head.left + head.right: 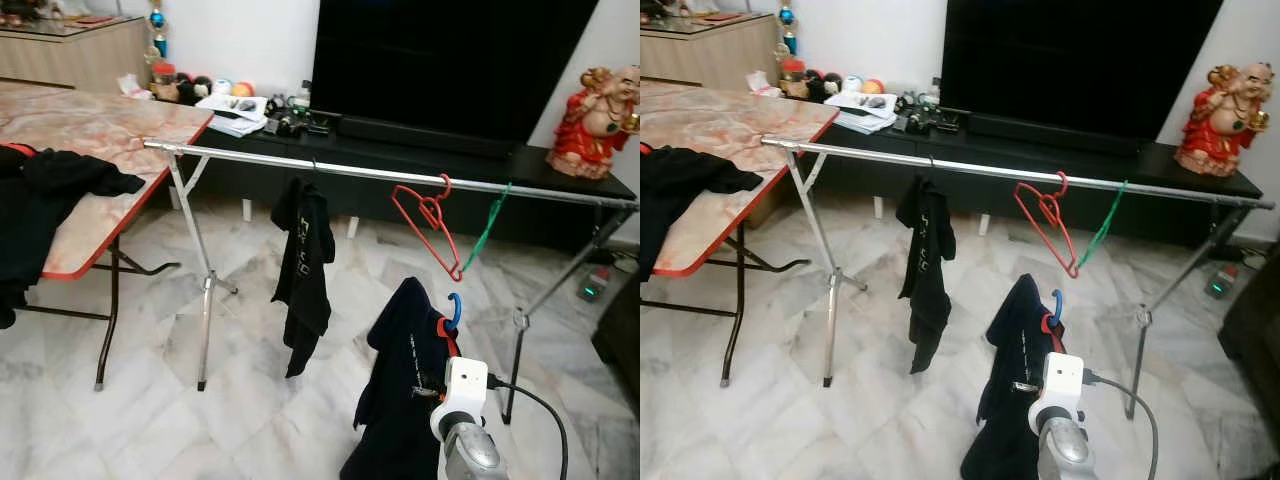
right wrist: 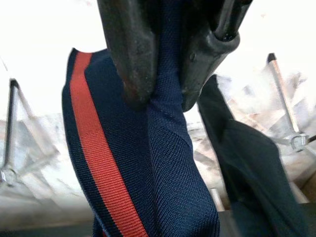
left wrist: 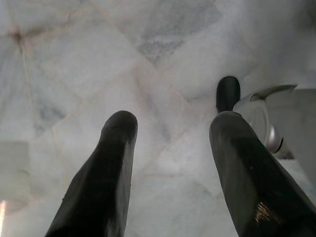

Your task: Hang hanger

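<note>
Now one long metal rail (image 1: 330, 166) crosses the room on two folding stands, and three things hang on it: one black garment (image 1: 303, 265), one empty red hanger (image 1: 428, 223) and one thin green hanger (image 1: 488, 228). The red and the green hanger are near each other, and the black garment hangs well apart from them, toward the robot's left.

The right gripper (image 2: 165, 101) has its two black fingers (image 2: 131, 54) pressed together on dark navy cloth, which they pinch between them. This cloth belongs to a navy garment (image 1: 405, 385) with a red stripe, and it sits on a hanger with a blue hook (image 1: 455, 309). The hook stands up just beyond the fingers, below the rail and not touching it. The garment hangs down from the fingers toward the floor.

The left gripper (image 3: 170, 148) points down at the floor with its fingers spread wide and nothing between them.

One folding table (image 1: 120, 130) with an orange marble top stands at the robot's left, and one pile of black clothing (image 1: 45, 195) lies on it. Behind the rail is one low black cabinet (image 1: 560, 165) with a big dark screen (image 1: 450, 60), one red figurine (image 1: 598, 122) and some small objects whose kind I cannot tell. The floor (image 1: 150, 420) is white marble tile.
</note>
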`<state>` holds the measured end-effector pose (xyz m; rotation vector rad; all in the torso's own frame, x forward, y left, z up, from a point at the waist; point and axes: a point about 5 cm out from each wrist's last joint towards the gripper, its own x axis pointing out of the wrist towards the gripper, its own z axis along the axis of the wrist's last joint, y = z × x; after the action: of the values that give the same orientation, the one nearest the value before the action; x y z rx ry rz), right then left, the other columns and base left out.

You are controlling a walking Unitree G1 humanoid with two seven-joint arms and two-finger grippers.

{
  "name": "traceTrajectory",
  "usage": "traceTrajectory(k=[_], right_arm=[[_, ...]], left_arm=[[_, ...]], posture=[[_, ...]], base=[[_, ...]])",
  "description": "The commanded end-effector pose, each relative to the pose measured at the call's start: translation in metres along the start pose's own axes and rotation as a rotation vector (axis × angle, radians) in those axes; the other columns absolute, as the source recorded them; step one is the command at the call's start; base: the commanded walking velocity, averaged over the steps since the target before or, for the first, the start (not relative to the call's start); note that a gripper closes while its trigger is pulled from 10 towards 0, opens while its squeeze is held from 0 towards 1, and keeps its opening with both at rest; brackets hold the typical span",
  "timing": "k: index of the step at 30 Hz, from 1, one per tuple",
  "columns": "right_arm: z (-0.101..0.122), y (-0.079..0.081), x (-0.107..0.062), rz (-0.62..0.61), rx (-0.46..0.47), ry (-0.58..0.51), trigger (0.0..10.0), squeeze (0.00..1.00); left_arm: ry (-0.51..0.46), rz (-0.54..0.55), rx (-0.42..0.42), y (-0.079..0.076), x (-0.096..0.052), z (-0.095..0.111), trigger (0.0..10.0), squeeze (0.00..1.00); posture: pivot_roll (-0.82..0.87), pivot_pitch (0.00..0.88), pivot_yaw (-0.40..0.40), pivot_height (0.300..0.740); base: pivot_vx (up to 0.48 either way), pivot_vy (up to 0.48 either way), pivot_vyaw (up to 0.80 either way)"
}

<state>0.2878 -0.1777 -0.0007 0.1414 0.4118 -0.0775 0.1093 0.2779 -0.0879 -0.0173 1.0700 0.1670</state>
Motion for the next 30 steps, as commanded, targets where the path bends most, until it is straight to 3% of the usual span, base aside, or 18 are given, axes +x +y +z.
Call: traceTrajectory(k=[1,7,21,30], right_arm=[[0.0078,-0.0031,0.0012,-0.014,0.006,-0.039,10.0,0.0],[0.0078,-0.0031,0.0012,-0.014,0.006,-0.039,10.0,0.0],[0.0126,-0.0023,0.0034,-0.017,0.009,-0.05,10.0,0.0],[0.0139,0.0019,0.0038,-0.015,0.007,-0.062,10.0,0.0]], left_arm=[[0.021,0.003,0.001,0.0018,-0.0011,-0.0043,10.0,0.0],[0.021,0.003,0.001,0.0018,-0.0011,-0.0043,10.0,0.0],[0.018,-0.002,0.034,0.0035,-0.0012,-0.002,10.0,0.0],[0.023,-0.004,0.047,0.0061,-0.0018,-0.0017,10.0,0.0]], posture=[[0.16,0.0,-0.064,0.74],[0.16,0.0,-0.064,0.74],[0.17,0.0,-0.062,0.74],[0.16,0.0,-0.047,0.74]], base=[[0.0,0.382,0.0],[0.0,0.382,0.0],[0.0,0.0,0.0],[-0.269,0.0,0.0]])
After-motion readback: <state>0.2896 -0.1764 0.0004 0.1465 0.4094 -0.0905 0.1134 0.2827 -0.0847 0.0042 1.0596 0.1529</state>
